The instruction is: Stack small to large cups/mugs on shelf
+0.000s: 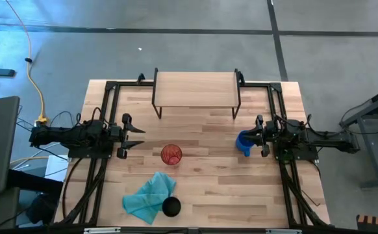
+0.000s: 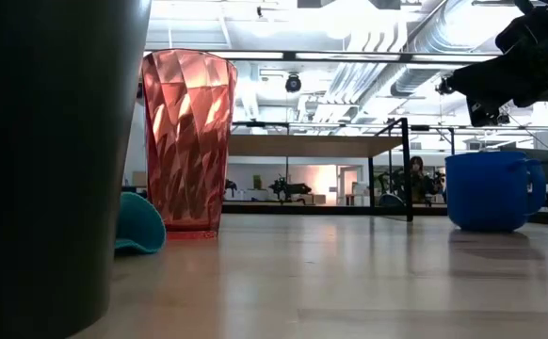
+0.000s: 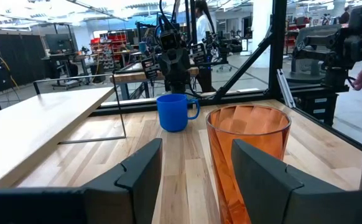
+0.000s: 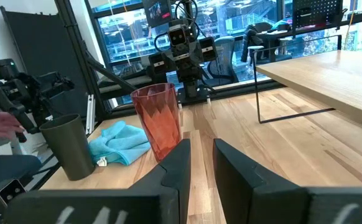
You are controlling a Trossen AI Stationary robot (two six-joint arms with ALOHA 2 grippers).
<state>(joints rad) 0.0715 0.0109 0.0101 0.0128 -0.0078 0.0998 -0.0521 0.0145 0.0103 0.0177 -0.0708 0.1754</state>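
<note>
The open left gripper (image 1: 137, 136) could bump the tall red tumbler (image 1: 171, 155) over, while the right gripper (image 1: 260, 136), nearly closed on nothing, waits by the blue mug (image 1: 243, 142).

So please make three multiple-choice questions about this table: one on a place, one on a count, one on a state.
1. Where does the blue mug stand?
A. on the shelf
B. on the table beside the right gripper
C. on the teal cloth

2. How many cups or mugs are on the shelf?
A. none
B. one
C. two

3. How does the red tumbler stand?
A. lying on its side
B. upside down
C. upright, mouth up

Answers:
1. B: the high view shows it on the tabletop next to the right gripper.
2. A: the shelf board is bare; the black cup stands by the teal cloth.
3. C: the low view shows it upright.
</note>
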